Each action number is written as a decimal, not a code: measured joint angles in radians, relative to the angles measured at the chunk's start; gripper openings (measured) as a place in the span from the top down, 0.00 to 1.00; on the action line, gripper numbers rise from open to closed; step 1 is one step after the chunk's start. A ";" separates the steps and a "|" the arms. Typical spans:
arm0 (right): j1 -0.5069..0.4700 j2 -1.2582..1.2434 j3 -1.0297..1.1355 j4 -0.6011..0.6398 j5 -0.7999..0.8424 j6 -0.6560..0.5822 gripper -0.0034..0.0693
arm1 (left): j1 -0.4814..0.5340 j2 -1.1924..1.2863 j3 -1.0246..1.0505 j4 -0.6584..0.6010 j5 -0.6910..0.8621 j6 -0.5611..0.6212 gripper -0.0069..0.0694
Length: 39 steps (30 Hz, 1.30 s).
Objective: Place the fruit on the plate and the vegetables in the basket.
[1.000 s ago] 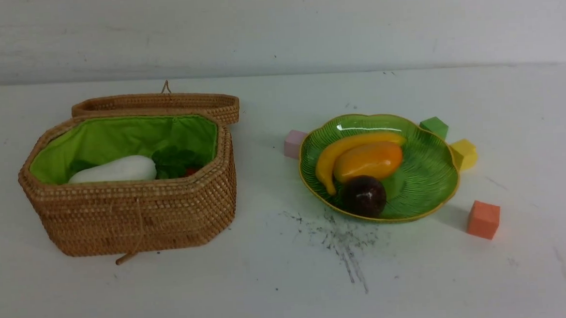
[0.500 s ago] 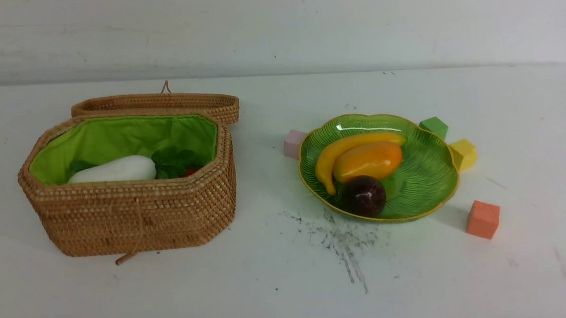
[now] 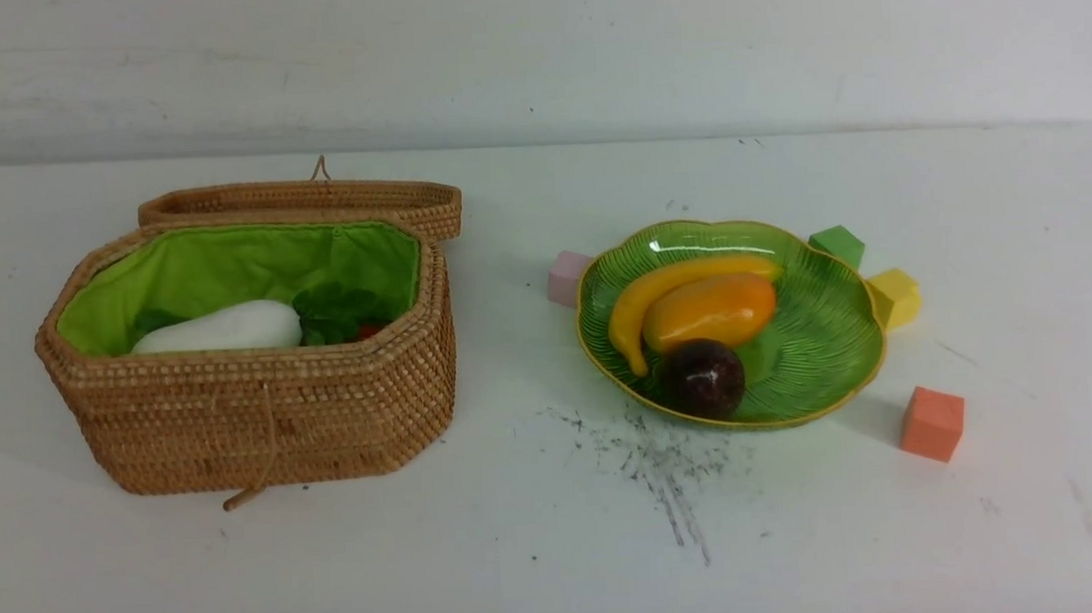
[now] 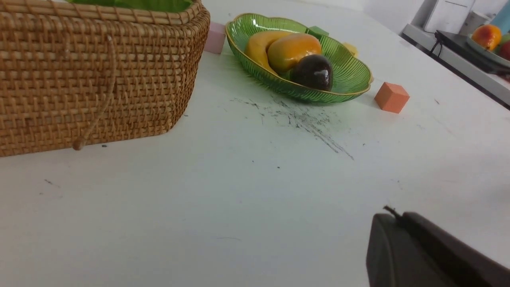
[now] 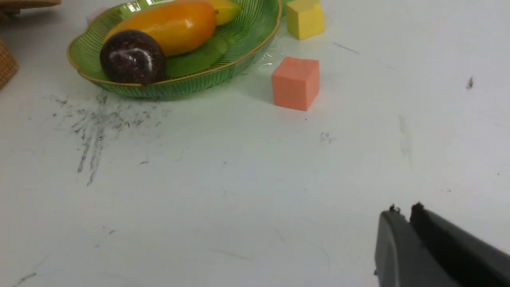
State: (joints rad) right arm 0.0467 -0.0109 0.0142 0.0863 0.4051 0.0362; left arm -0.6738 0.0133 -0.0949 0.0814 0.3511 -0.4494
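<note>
Three glossy toy fruits — curved yellow banana (image 3: 666,286), orange-yellow oval mango (image 3: 710,310), round dark purple mangosteen (image 3: 704,378) — lying together on the ribbed green glass plate (image 3: 824,348); white radish (image 3: 220,328) plus green leaves down in the green-lined wicker basket (image 3: 253,415), carrot and gourd not clearly seen. Likely light, stiff, slick: best pinched across the narrow middle. Left pincer (image 4: 392,223) and right pincer (image 5: 400,219) both pressed together, holding nothing — wide bare white table (image 3: 521,551) in front, orange foam cube (image 3: 933,424) near the plate's fragile rim.
</note>
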 joint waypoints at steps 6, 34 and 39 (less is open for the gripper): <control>-0.002 0.000 0.001 0.000 -0.004 -0.001 0.86 | 0.000 0.000 0.000 0.000 0.000 0.000 0.89; -0.003 0.000 0.002 0.000 -0.011 -0.004 0.83 | 0.353 -0.022 0.036 -0.058 -0.068 0.168 0.93; -0.003 0.000 0.002 -0.002 -0.012 -0.004 0.82 | 0.532 -0.022 0.116 -0.207 -0.049 0.290 0.93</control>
State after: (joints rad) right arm 0.0437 -0.0109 0.0164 0.0841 0.3928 0.0320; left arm -0.1418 -0.0086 0.0210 -0.1254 0.3018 -0.1591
